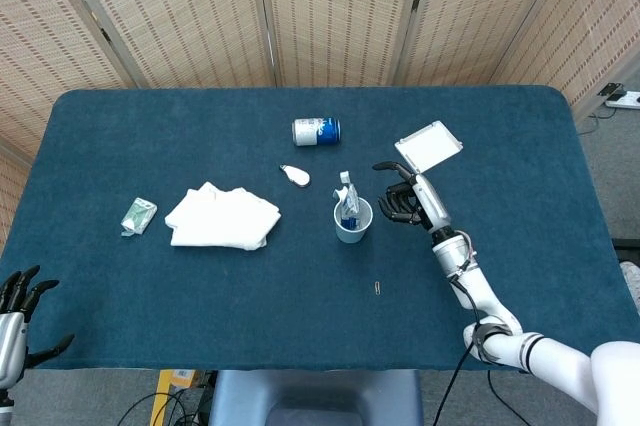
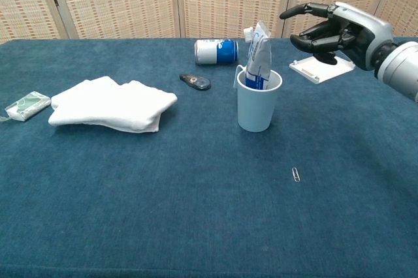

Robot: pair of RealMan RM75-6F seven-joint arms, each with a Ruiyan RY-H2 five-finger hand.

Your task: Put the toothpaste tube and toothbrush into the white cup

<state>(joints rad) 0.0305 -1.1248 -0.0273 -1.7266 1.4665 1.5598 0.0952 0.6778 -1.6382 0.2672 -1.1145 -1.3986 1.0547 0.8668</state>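
The white cup (image 2: 259,105) stands upright near the table's middle, also seen from above in the head view (image 1: 352,225). A blue-and-white toothpaste tube (image 2: 258,59) stands in it, leaning a little. The toothbrush sits in the cup too; only its white head (image 2: 248,30) shows behind the tube's top. My right hand (image 2: 330,30) hovers to the right of the cup and above its rim, fingers spread, holding nothing (image 1: 405,196). My left hand (image 1: 18,311) hangs off the table's near left corner, fingers apart and empty.
A soda can (image 2: 215,51) lies on its side behind the cup. A small oval object (image 2: 196,81) and a folded white towel (image 2: 114,103) lie to the left, a green packet (image 2: 26,105) further left. A white square lid (image 2: 323,68) is under my right hand; a paper clip (image 2: 296,174) lies in front.
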